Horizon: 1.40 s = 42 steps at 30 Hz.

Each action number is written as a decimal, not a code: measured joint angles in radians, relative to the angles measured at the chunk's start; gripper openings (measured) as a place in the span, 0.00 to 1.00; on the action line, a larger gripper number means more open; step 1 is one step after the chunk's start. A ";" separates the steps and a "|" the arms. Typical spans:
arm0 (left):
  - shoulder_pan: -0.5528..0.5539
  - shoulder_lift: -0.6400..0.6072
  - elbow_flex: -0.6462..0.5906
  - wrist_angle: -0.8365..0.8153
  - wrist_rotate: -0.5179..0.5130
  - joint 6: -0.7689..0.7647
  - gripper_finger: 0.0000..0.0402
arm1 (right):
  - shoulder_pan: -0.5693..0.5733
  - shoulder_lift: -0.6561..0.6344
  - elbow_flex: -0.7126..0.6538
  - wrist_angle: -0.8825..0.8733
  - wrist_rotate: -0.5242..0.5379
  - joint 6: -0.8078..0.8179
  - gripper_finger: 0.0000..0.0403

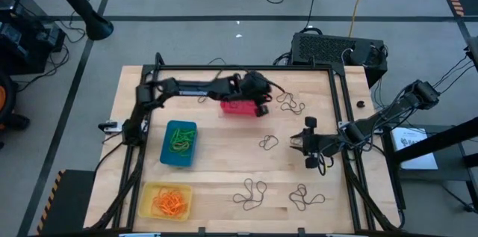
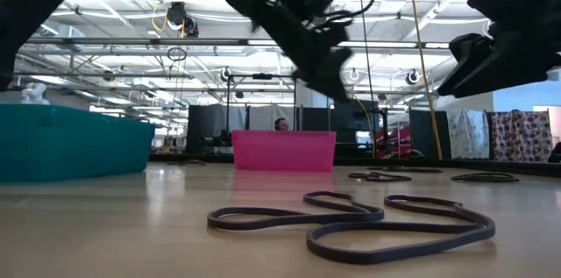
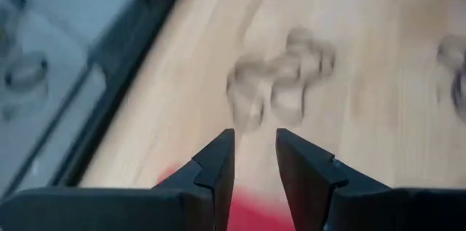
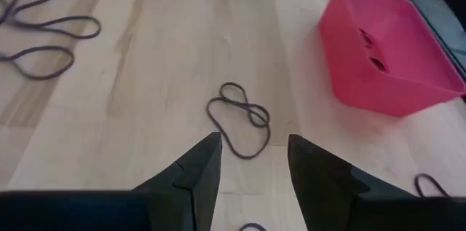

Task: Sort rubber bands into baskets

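High view shows the left tool (image 1: 261, 105) released over the red basket (image 1: 237, 107), and the right tool (image 1: 299, 141) released beside a dark rubber band (image 1: 268, 143) on the bench (image 1: 224, 173). Such a band seems light, thin and floppy; pinching one strand should lift it.

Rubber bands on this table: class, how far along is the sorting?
Done: green bands fill the blue basket, orange bands the yellow basket. In hand: nothing; the open left gripper hovers at the red basket, the right gripper open. Left: dark bands across the table.
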 joint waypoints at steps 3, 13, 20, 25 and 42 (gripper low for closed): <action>-0.014 0.071 0.000 0.235 0.000 0.028 0.27 | 0.000 -0.001 0.000 -0.016 0.011 0.022 0.38; -0.034 0.358 0.244 0.363 0.045 0.127 0.27 | 0.000 -0.054 0.000 -0.049 0.047 0.068 0.38; -0.031 0.504 0.458 0.195 0.158 0.154 0.27 | -0.001 -0.166 0.000 -0.087 0.101 0.077 0.38; -0.032 0.584 0.533 0.213 0.217 0.160 0.27 | -0.001 -0.217 0.000 -0.123 0.100 0.075 0.38; -0.027 0.659 0.596 0.141 0.254 0.133 0.27 | -0.001 -0.236 0.000 -0.156 0.094 0.077 0.38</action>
